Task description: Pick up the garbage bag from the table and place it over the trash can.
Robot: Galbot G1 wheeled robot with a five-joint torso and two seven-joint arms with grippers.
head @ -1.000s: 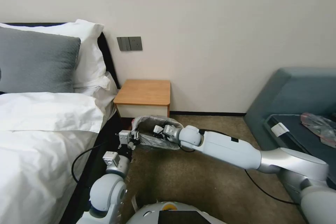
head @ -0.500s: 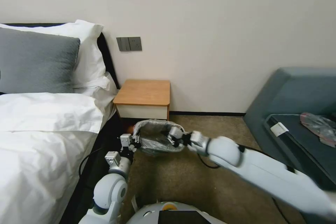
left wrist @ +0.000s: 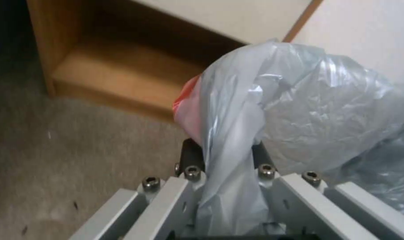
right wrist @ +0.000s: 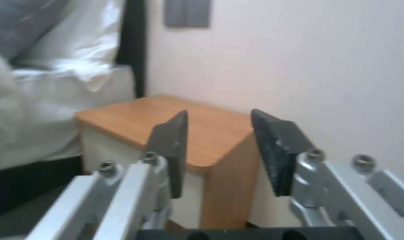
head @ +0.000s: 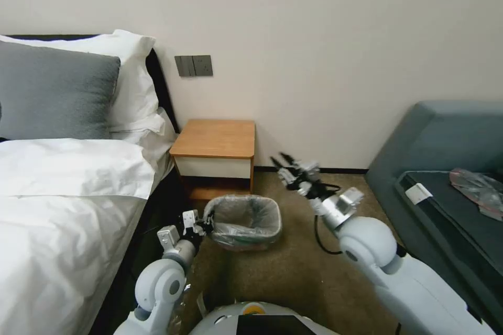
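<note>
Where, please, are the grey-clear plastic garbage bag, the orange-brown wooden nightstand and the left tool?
grey-clear plastic garbage bag (head: 243,214): head view, film lining the bin.
orange-brown wooden nightstand (head: 216,137): head view, bare top.
left tool (left wrist: 224,155): left wrist view, between its fingertips, clamped on film.

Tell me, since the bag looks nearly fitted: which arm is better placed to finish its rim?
Left, probably. Its end effector is shut on the bag at the can; the right end effector hangs open, well clear.

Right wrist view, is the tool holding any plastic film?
No, the right tool is open, with just the orange-brown wooden nightstand seen between its dark pads.
</note>
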